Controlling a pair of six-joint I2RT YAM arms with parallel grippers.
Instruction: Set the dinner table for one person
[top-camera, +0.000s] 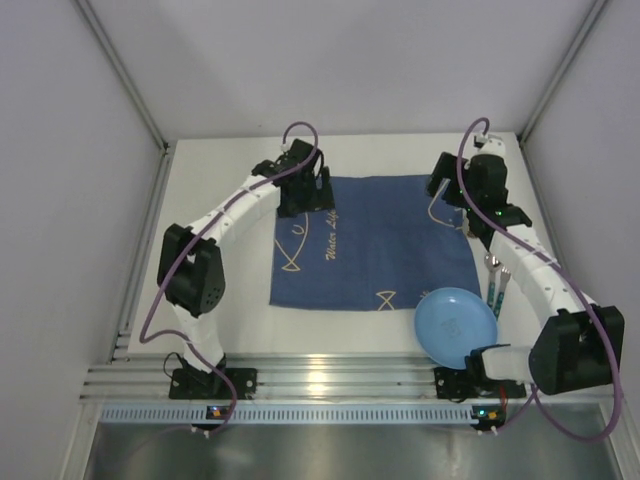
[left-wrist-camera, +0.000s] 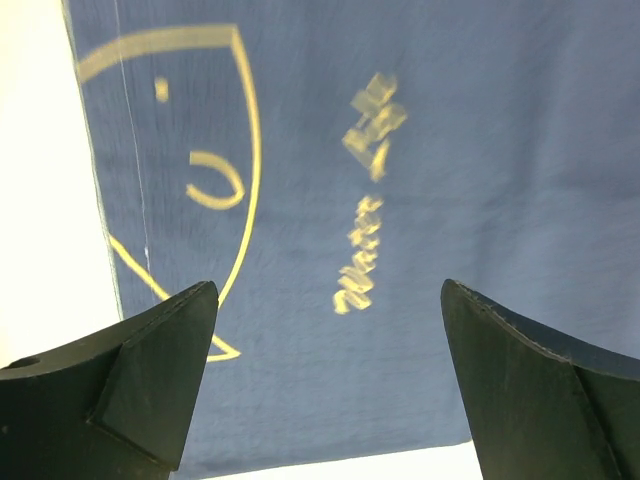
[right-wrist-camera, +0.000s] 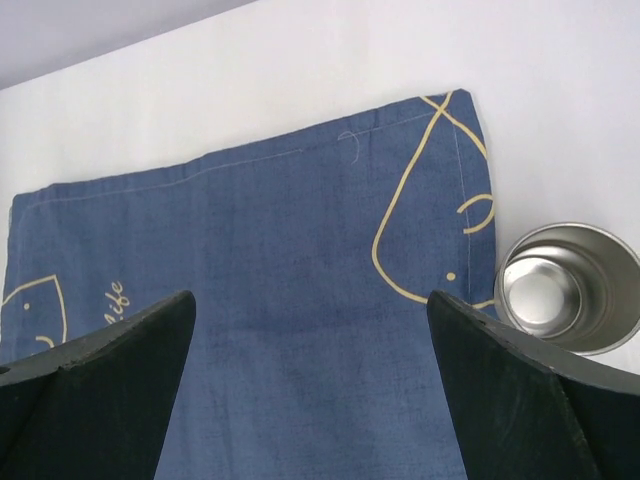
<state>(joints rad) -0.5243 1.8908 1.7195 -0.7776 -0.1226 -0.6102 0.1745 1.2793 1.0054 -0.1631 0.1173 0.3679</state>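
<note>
One large white bench (top-camera: 390, 155) fills the overhead view and carries everything else. A dark blue cloth mat (top-camera: 380, 240) with yellow fish drawings lies flat in the middle of it, turned slightly askew. A light blue plate (top-camera: 455, 325) sits at the mat's near right corner, partly on the cloth and partly on the bench. A fork and spoon (top-camera: 497, 282) lie just to the right of the mat, near the plate. In the right wrist view a shiny metal cup (right-wrist-camera: 565, 285) stands upright just beside the mat's far right corner.

The left claw (left-wrist-camera: 328, 290) hovers over the far left part of the mat, spread wide and holding nothing. The right claw (right-wrist-camera: 310, 300) hangs over the far right part, also spread wide and empty.

The mat looks to be in place, so centring the plate seems the likely next step. To do it well, both claws should rise straight up so no fingertip drags the cloth. The plate is best gripped by its rim and lifted rather than slid, or the mat may wrinkle.
</note>
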